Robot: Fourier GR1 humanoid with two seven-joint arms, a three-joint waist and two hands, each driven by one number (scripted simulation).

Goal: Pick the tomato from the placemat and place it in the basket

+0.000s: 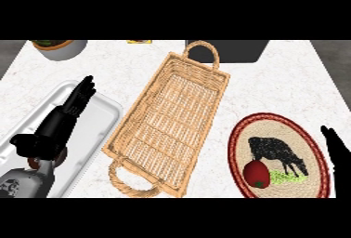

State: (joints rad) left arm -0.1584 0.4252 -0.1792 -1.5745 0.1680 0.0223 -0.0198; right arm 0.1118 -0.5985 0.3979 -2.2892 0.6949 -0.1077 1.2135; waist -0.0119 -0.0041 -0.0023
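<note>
- Sitting on the placemat (281,128) at the near right is the tomato (257,173), red and round, on the mat's near-left part, just beside the black cow picture.
- Right hand (337,155) shows at the right edge, by the mat's right rim, fingers straight and released, apart from the tomato.
- Left hand (61,118) hangs over the white tray (96,128) at the left, fingers stretched toward the far side, grasping nothing.
- Basket (171,125), long woven wicker with a loop handle at each end, lies on the white counter (288,83) between tray and mat, slightly slanted.
- Far left there's a bowl (60,47); a dark box (237,51) sits behind the basket's far handle.
</note>
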